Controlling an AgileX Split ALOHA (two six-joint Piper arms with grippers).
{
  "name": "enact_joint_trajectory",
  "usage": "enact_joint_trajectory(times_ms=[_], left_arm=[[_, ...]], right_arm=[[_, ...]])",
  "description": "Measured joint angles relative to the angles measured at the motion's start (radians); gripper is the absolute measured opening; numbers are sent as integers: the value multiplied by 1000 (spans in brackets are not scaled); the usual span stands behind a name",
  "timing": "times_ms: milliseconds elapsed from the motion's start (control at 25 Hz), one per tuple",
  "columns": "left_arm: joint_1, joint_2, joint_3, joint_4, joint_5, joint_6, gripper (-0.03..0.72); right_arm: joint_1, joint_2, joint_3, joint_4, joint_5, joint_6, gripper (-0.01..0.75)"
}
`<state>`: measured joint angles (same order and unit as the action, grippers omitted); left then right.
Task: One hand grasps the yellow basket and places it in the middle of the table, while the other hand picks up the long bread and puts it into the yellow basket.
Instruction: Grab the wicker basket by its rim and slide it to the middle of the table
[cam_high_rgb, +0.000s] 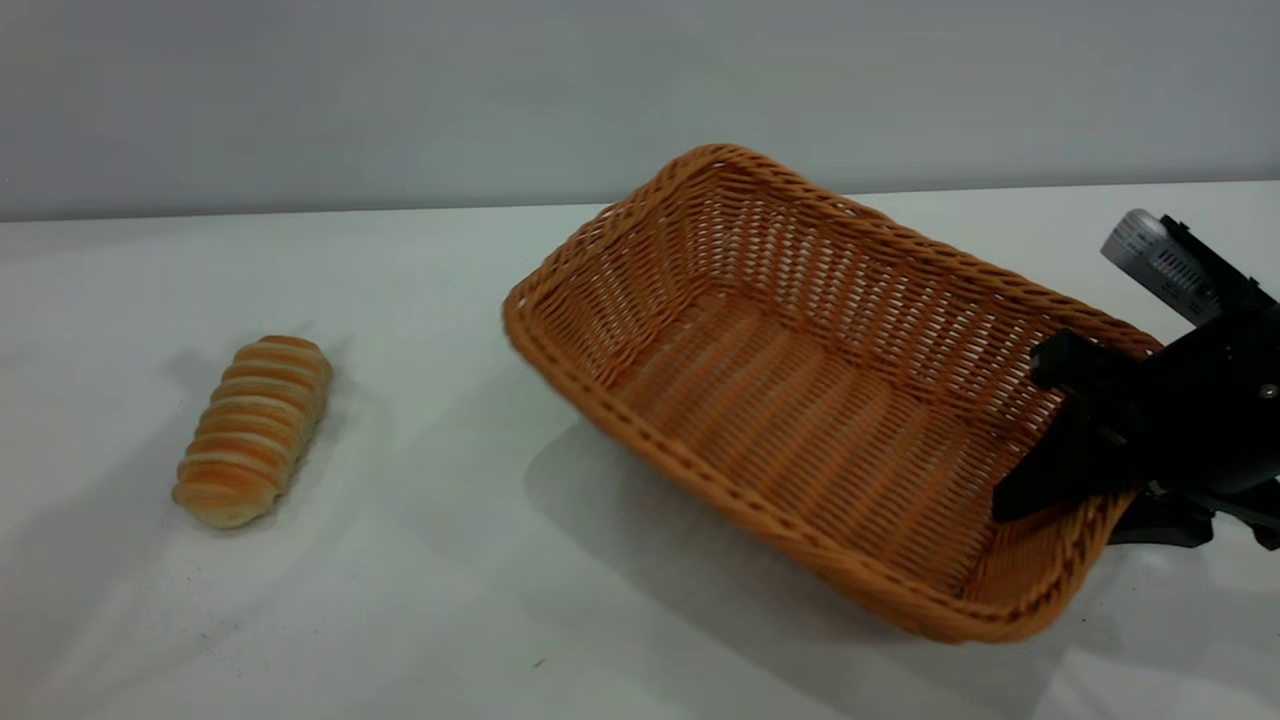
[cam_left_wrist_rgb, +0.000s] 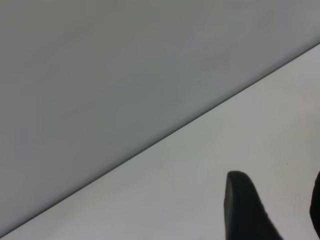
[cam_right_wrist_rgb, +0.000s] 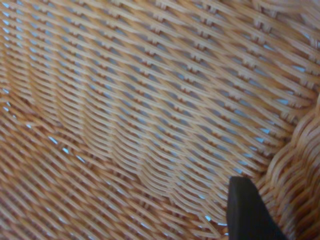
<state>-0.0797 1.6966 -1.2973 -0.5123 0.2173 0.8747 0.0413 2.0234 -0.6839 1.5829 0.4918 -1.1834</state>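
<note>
Step 1 in hand: the right gripper (cam_high_rgb: 1085, 490), jaws clamped on the short-end rim of the yellow basket (cam_high_rgb: 800, 400), holds it tilted off the table (cam_high_rgb: 420, 590); next, centring it; the long bread (cam_high_rgb: 252, 430) lies apart, the left gripper (cam_left_wrist_rgb: 272, 210) seemingly unclenched.

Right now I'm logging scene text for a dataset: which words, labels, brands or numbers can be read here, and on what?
None: no readable text in any view.
The yellow basket, the long bread, the table and the right gripper clamped on the basket's rim all bear no lettering.
</note>
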Motion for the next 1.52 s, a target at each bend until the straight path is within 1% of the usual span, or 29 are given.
enact_joint_trajectory(times_ms=[80,160,360,480,560,680,840,1280,1520], left_arm=[[0,0,0,0,1,0,395],[0,0,0,0,4,0,395],[0,0,0,0,20,3,395],[0,0,0,0,27,3,395],[0,0,0,0,27,3,395],[0,0,0,0,28,3,395],[0,0,0,0,28,3,395],[0,0,0,0,28,3,395],[0,0,0,0,28,3,395]], right_arm=[[5,-2,-20,-121,10,85,249],[29,-2,-53,-273,14,193,249],[145,-2,-164,-592,17,480,249],[210,-1,-241,-718,39,612,248],[233,2,-292,-780,54,684,248],[255,25,-356,-843,80,777,248],[277,84,-409,-881,104,838,247],[368,224,-547,-890,133,874,239],[384,242,-591,-929,152,906,239]])
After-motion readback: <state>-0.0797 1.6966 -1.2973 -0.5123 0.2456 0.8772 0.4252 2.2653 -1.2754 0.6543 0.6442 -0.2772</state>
